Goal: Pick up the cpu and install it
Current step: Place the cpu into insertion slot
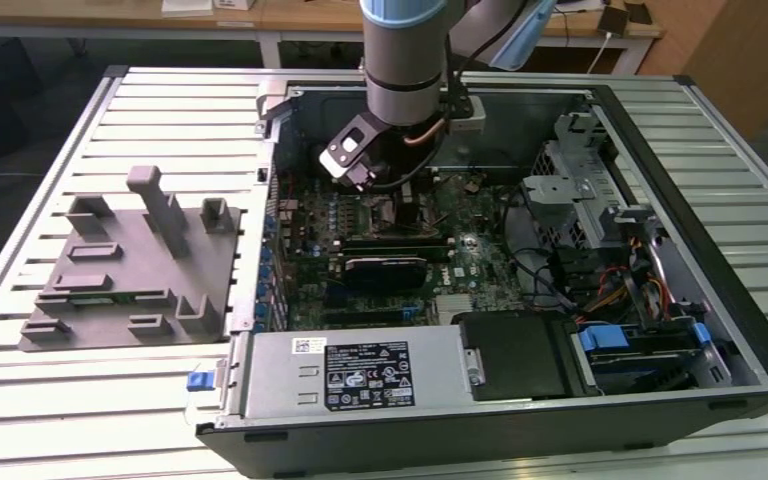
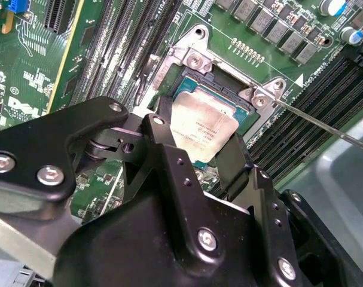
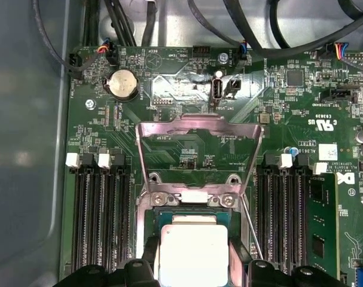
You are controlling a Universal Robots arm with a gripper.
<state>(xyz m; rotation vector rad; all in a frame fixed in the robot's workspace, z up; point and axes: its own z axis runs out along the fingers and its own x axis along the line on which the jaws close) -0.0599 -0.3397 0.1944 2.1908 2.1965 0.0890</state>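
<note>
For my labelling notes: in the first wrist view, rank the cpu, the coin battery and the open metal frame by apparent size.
1. open metal frame
2. cpu, partly cut off by the picture edge
3. coin battery

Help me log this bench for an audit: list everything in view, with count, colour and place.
small flat square silvery cpu chip: one, silver top, at the open socket, between the fingers
hinged metal socket plate: one, silver, flipped open beside the chip
green motherboard: one, green, inside the case
open computer case: one, black, on the table
labelled metal power supply box: one, silver, in the case
grey plastic fixture block: one, grey, on the table, exterior view's left of the case
ribbed metal table: one, silver-white, under everything
robot arm: one, grey with blue ring, reaching into the case
black gripper: one, black, fingers against two opposite chip edges
</note>
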